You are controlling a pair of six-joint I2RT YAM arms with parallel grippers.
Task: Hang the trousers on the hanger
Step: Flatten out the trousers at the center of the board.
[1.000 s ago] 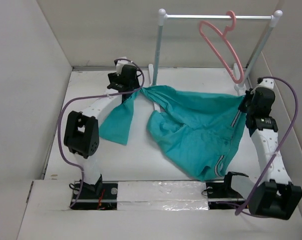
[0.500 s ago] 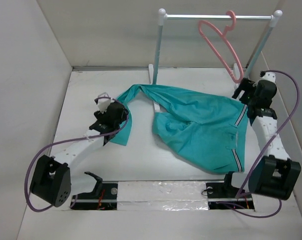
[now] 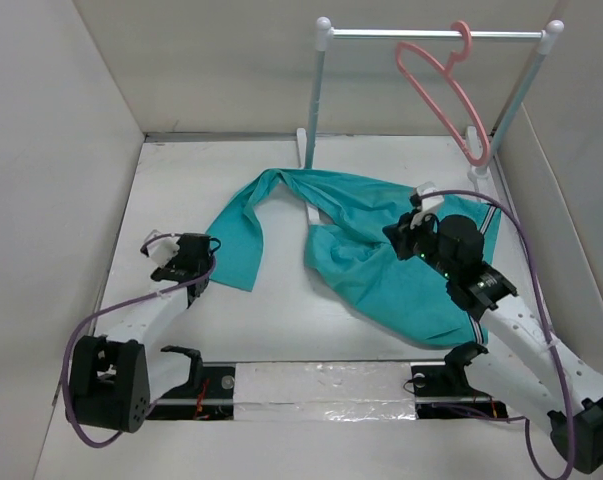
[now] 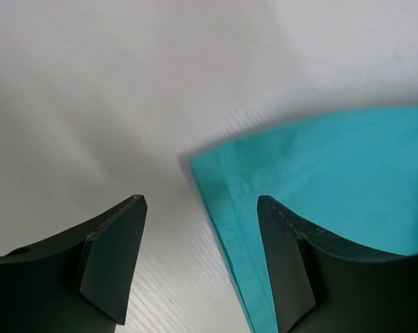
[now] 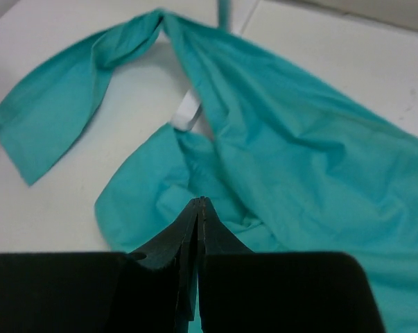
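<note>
The teal trousers [image 3: 381, 270] lie flat and rumpled on the white table, one leg stretched to the left and the striped waistband [image 3: 486, 218] at the right. The pink hanger [image 3: 443, 85] hangs by its hook on the rail at the back right. My left gripper [image 3: 207, 258] is open and empty, low beside the hem of the left leg; in the left wrist view that hem [image 4: 333, 180] lies partly between its open fingers [image 4: 115, 257]. My right gripper [image 3: 399, 232] is shut and empty above the middle of the trousers [image 5: 299, 139].
The white-and-grey rail stand [image 3: 431, 33] stands at the back, its left post [image 3: 315, 100] and foot [image 5: 188, 111] touching the trousers' top edge. White walls enclose the table on the left, back and right. Purple cables loop off both arms.
The right gripper let go of the trousers, which dropped flat onto the table. The left arm pulled back to the front left. The right arm swung from the right edge to over the trousers' middle.
</note>
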